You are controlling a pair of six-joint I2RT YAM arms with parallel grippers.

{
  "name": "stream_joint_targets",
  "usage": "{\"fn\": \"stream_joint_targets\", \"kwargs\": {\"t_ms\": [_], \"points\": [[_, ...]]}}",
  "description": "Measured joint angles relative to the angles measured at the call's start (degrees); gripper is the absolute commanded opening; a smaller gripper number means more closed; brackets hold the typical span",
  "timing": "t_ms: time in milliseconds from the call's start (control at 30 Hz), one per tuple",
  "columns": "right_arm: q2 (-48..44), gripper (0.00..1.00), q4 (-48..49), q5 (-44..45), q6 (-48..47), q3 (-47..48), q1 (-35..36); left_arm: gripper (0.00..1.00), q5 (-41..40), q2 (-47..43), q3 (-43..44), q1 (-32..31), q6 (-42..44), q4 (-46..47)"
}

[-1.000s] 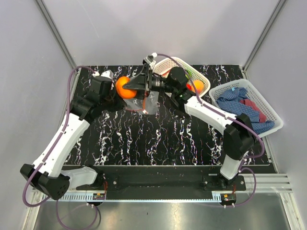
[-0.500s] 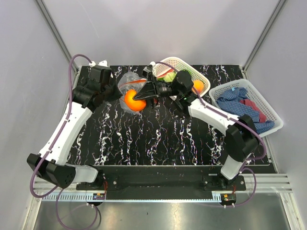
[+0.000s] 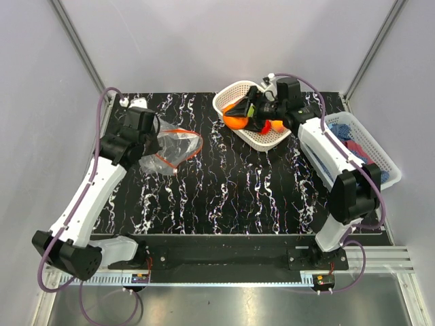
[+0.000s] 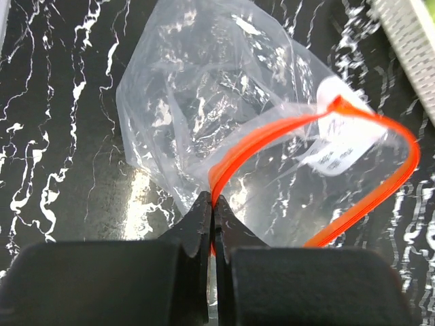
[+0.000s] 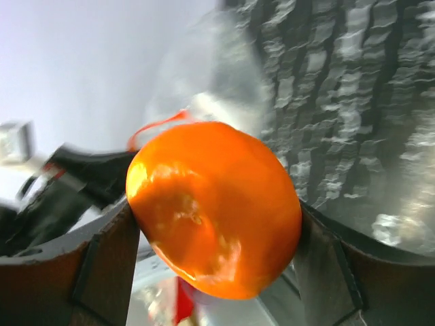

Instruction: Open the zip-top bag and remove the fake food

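Observation:
The zip-top bag [image 3: 175,147] hangs crumpled over the table at the back left, its mouth gaping and nothing visible inside it [image 4: 224,102]. My left gripper [image 3: 157,142] is shut on the orange-red zip strip [image 4: 272,132], with the jaws pressed together over it [image 4: 214,202]. An orange ball of fake food [image 3: 235,122] hangs over the white lattice basket [image 3: 229,90]. My right gripper [image 3: 239,117] is shut on the ball [image 5: 214,207], one finger against each side of it [image 5: 214,234].
The basket holds more toy food, red and orange pieces [image 3: 274,125]. A second white basket [image 3: 380,157] with blue and red cloths [image 3: 355,136] stands at the right edge. The enclosure walls rise close behind the table.
My right gripper has pulled the orange ball out of the bag and carried it right, over the basket. The bag has gone slack and empty in my left gripper.

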Motion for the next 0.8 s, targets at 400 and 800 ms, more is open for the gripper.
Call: {"fn": "stream_joint_targets", "kwargs": {"t_ms": [400,800], "points": [[14.9,0.48,-27.8,23.0,-24.9,11.3,-9.6,0.51,8.6,11.4,-2.0,0.1,2.1,3.1],[17.3,1.0,-35.8,32.3,-34.3,16.9,-9.5,0.98,18.8,8.3,-3.6,0.1,0.0,4.6]]}}
